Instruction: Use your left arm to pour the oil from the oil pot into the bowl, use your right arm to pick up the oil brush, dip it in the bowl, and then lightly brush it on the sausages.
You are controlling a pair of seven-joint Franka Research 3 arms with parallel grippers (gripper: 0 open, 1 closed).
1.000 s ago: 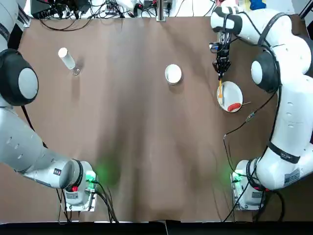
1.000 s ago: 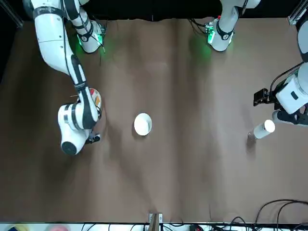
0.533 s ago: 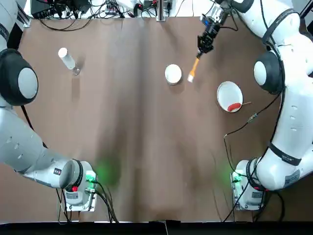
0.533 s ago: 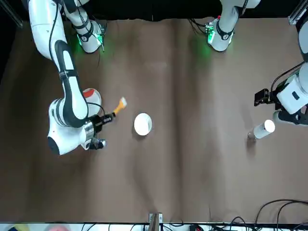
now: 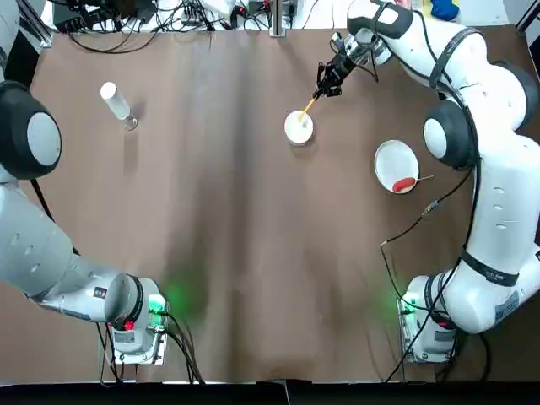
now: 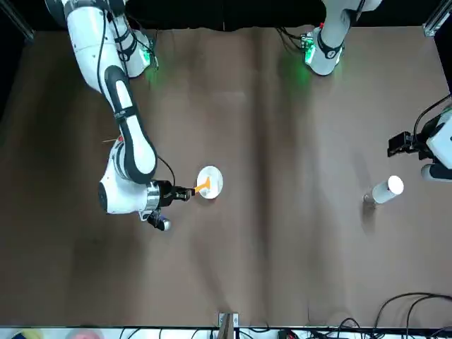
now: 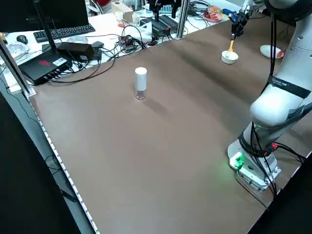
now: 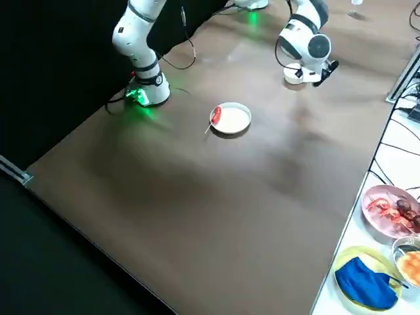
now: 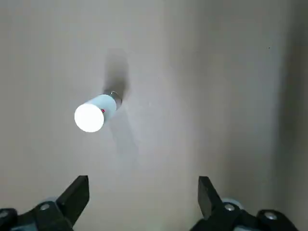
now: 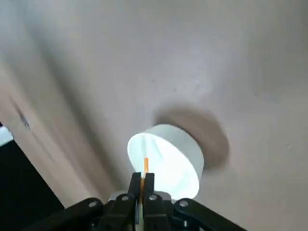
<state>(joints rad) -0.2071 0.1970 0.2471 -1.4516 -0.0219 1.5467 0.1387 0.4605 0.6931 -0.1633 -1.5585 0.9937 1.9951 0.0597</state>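
My right gripper (image 5: 327,84) is shut on the orange handle of the oil brush (image 5: 307,107). The brush slants down with its tip inside the small cream bowl (image 5: 299,128) at the table's far middle. The right wrist view shows the brush (image 10: 145,166) between the shut fingers, over the bowl (image 10: 168,156). The sausage (image 5: 404,182) lies on the white plate (image 5: 393,156) to the right of the bowl. The oil pot (image 5: 116,103) stands upright at the far left. My left gripper (image 9: 140,197) hangs open above and beside the oil pot (image 9: 95,113), not touching it.
Cables (image 5: 126,21) run along the table's far edge. Both arm bases (image 5: 135,325) with green lights stand at the near edge. A side table on the robot's right carries dishes of food (image 8: 390,207). Brown tabletop lies between pot and bowl.
My right gripper lifted the brush from the plate and swung it left to the bowl, where its tip now dips in. The left arm drew back slightly from the pot.
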